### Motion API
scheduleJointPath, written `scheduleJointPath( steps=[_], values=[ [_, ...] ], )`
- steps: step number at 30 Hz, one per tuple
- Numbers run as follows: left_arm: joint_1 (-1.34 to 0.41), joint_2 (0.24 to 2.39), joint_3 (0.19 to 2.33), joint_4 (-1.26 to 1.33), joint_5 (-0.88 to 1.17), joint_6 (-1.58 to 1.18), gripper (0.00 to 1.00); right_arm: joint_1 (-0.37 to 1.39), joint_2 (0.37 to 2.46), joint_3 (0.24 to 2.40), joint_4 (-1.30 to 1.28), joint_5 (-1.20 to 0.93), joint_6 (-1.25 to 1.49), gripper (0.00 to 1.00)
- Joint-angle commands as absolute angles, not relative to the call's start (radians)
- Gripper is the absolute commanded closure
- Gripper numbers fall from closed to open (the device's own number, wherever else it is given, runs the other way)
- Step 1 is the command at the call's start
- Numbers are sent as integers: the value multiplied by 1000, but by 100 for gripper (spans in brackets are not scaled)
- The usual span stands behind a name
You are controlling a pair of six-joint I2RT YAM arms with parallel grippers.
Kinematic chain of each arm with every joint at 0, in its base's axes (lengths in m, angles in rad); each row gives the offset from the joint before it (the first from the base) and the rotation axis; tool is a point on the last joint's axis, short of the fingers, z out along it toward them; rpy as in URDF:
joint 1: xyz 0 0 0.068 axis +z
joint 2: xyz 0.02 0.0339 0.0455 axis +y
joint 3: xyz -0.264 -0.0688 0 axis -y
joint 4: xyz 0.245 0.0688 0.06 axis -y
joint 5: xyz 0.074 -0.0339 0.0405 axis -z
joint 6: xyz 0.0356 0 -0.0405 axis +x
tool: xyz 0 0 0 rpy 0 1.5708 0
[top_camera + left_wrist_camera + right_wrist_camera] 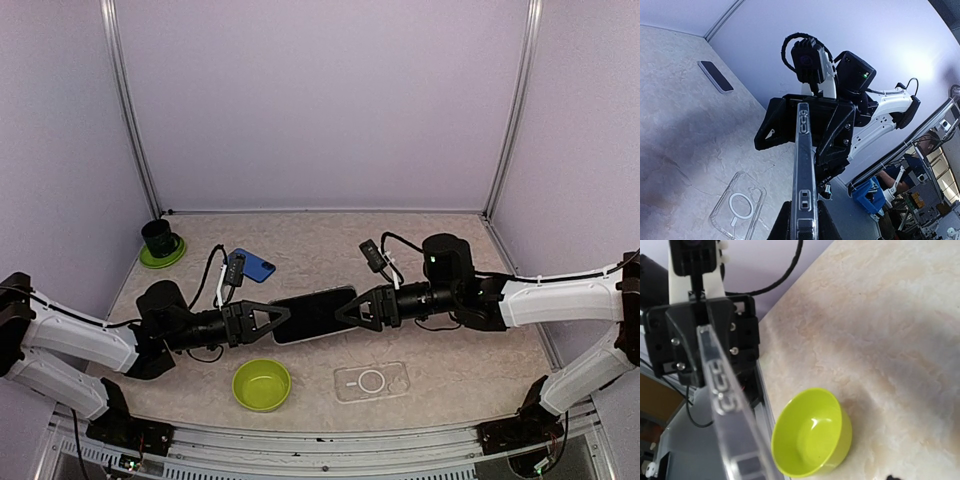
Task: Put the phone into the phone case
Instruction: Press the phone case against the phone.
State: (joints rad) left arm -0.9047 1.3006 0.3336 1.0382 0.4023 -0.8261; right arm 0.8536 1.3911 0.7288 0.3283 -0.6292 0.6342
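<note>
The phone (315, 313) is pinched at one end by the left gripper (283, 318) with the right gripper (345, 310) still open around the other, and is held above the middle of the desk. The clear case (372, 381) is seen lying flat near the front edge, just right of a green bowl (262, 385). A blue phone (251, 265) is seen towards the back-left corner.

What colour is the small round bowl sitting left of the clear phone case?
Lime green: the small round bowl shows best in the right wrist view.
</note>
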Motion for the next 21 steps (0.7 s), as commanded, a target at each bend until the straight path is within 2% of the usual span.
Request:
scheduleJointPath(
  steps=[1,4,9,11,14,21],
  values=[
    [-909,1303,339,1114,396,-823,100,861,1391,757,307,-619,613,28],
    [-910,1310,340,1120,400,-827,100,861,1399,758,316,-636,617,35],
    [-910,1319,342,1121,402,-830,100,861,1411,758,336,-666,619,57],
    [-911,1324,344,1124,405,-833,100,861,1414,758,340,-670,620,61],
    [-911,1329,342,1128,403,-836,100,861,1416,758,339,-670,619,59],
    [-911,1337,342,1129,402,-838,100,861,1411,757,324,-656,608,36]
  ],
)
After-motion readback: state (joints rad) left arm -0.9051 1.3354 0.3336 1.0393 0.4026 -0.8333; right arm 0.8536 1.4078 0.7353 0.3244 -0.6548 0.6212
